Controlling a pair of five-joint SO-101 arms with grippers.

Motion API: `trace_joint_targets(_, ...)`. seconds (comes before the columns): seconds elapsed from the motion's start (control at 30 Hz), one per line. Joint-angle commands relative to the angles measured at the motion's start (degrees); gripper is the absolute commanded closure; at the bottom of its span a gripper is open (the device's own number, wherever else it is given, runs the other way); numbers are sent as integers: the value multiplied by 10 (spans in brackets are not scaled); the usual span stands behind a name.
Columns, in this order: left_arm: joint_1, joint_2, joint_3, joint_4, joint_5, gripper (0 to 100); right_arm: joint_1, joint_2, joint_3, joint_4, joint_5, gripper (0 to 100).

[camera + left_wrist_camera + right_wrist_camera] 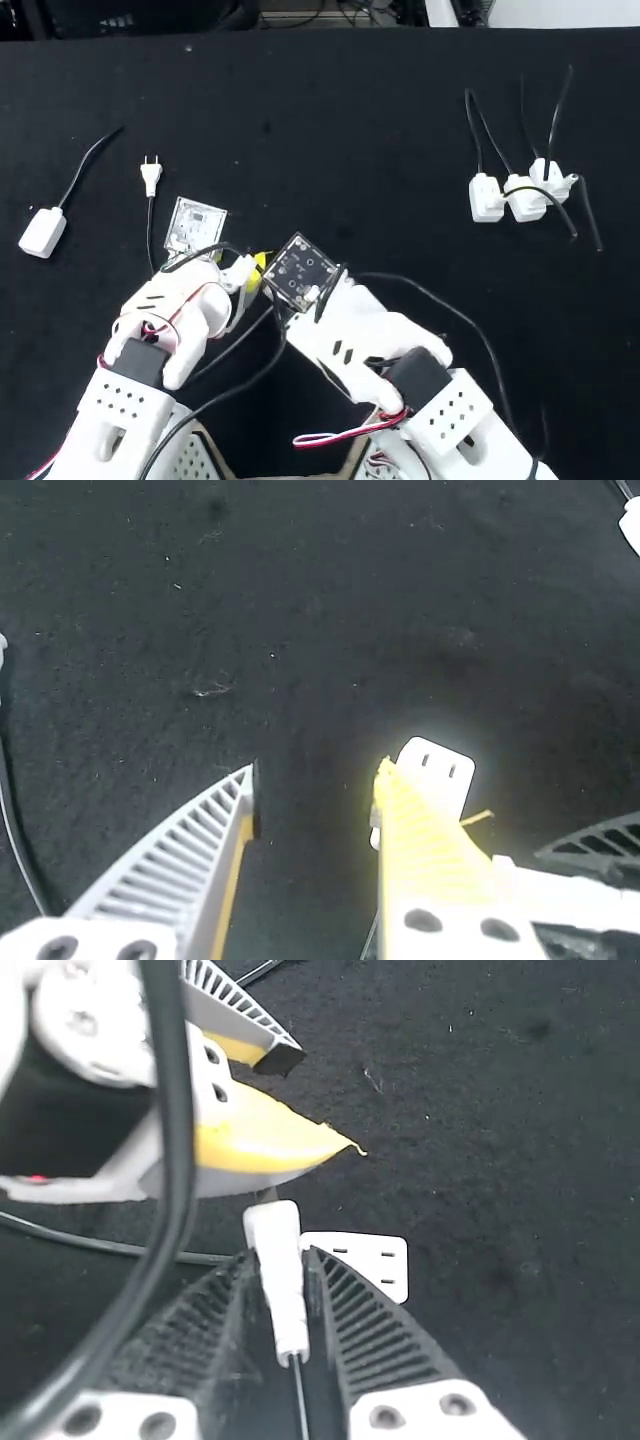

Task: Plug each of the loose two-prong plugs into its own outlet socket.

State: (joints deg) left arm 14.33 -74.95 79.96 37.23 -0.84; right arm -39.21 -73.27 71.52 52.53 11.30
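Observation:
My right gripper (280, 1255) is shut on a white two-prong plug (278, 1280), held lengthwise between its dark fingers well above the black table. A white outlet socket (365, 1260) with two slots lies flat below the plug's tip. My left gripper (318, 780) hangs open over the same spot, empty, with its yellow finger (420, 860) partly covering the socket (437, 773). In the high view both arms meet near the table's front centre, where the left gripper (248, 272) shows its yellow finger. The right arm (370, 335) hides its own fingers and the plug there.
A second loose plug (150, 175) with a black cable lies at the left. Further left is a white socket (42, 232) on a cable. Three white socket blocks (520, 195) with black cables sit at the far right. Black cables run between the arm bases.

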Motion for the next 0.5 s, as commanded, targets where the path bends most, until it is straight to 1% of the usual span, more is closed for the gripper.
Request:
trace_joint_targets(0.0, -2, -1, 3, 1, -4, 802, 18, -14, -46, -14, -56, 988)
trace_joint_targets(0.07, -2, -1, 8, -1, -4, 802, 18, -14, -46, -22, -70, 988)
trace_joint_targets(0.47, -2, -1, 10, -3, -4, 802, 18, -14, -42, -23, -63, 988)
